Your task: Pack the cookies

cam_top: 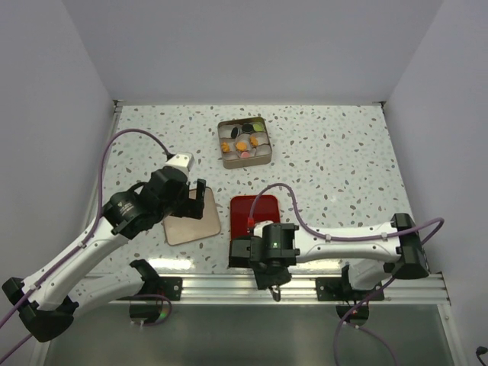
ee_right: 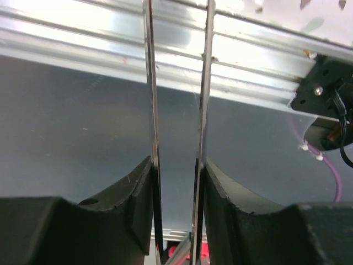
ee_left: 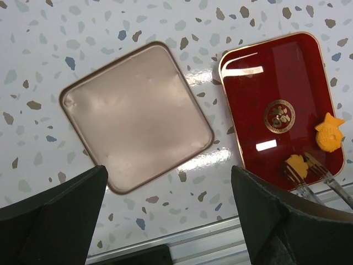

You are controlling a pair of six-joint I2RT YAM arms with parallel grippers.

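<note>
The right gripper is clenched on the metal tongs, its pads squeezing the two blades toward each other; the left gripper hangs released, jaws wide, over the square tan lid on the near left of the speckled table.

Most of the cookies already sit in the open tin at the far centre; two are left on the red tray just right of the lid, both by its near right corner. They are a small orange cookie and, beside it, an orange fish-shaped cookie.

The step in hand looks to be the pick of the small orange one; the tong tips stand on either side of it in the left wrist view, though whether they already touch it is hard to say, since the blades are thin and shiny there.

To do it well, close the blades slowly and evenly so the cookie is pinched across its middle, not flicked away on the glossy tray; keep the tips low, close to the tray floor. Avoid nudging the fish-shaped piece; lift straight up before swinging far toward the tin. Hold the squeeze steady in transit, and let go only once low over a free compartment.
</note>
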